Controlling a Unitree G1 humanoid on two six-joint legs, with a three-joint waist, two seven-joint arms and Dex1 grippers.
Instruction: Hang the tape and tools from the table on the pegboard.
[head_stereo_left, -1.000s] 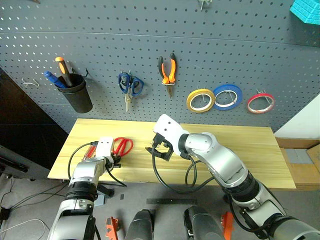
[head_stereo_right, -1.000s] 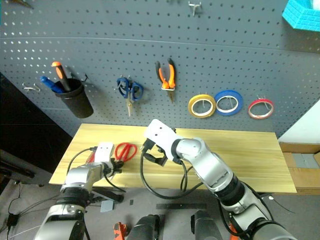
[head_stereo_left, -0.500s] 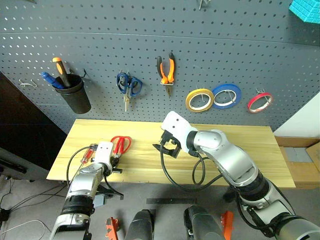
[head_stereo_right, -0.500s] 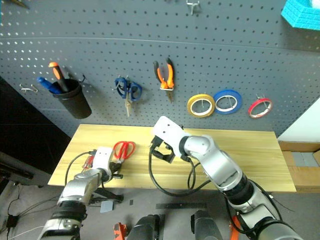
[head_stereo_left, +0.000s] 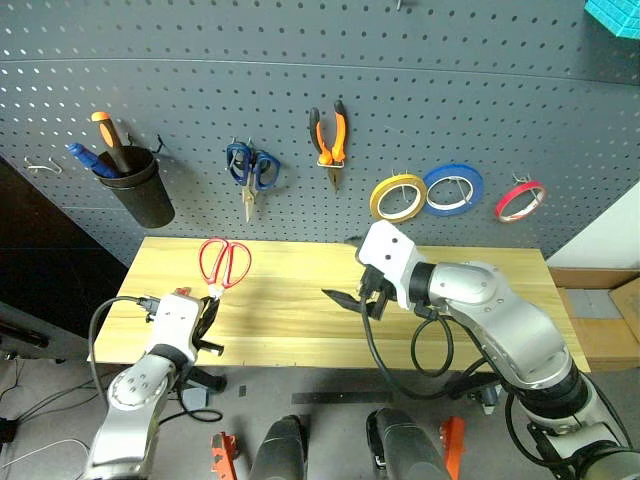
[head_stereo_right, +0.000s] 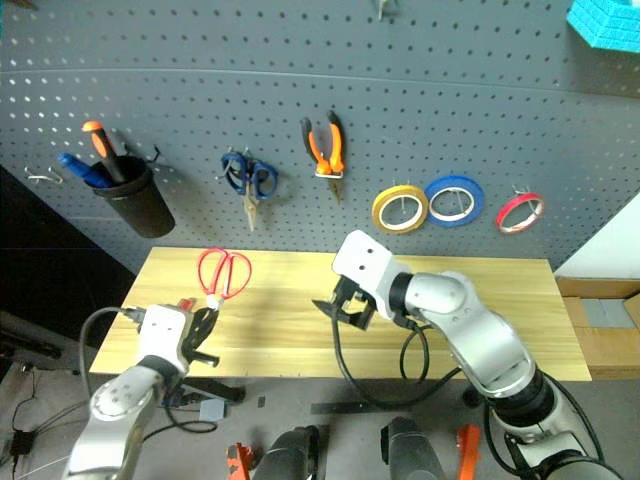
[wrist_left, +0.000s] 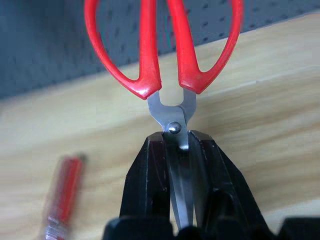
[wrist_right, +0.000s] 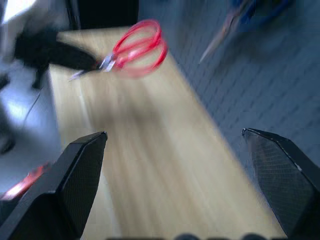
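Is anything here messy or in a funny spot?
Mostly tidy. The red scissors are up in the air, pinched by their blades in the left hand, handles pointing up. A red screwdriver lies on the table rather than hanging on the pegboard.

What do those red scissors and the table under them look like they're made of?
The red scissors: handles look like glossy moulded plastic, smooth with soft highlights; the blades and the pivot rivet look like bare metal, grey and shiny. The table: light yellowish wood, likely planks, going by the faint grain and seams, with a matte finish.
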